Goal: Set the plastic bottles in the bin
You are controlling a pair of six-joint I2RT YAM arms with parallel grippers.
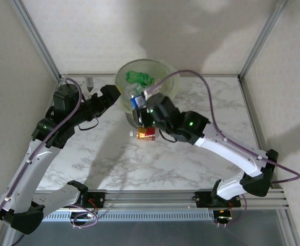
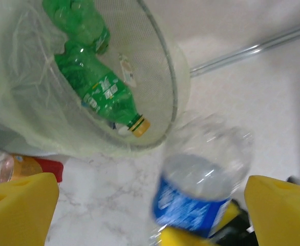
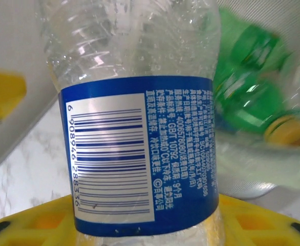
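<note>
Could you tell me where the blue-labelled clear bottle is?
In the top view, the clear bottle sits in the right gripper by the bin, beyond the red-labelled bottle.

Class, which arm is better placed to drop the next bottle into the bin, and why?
Right. The right hand grips the blue-labelled clear bottle beside the bin; the left hand is open and empty.
</note>
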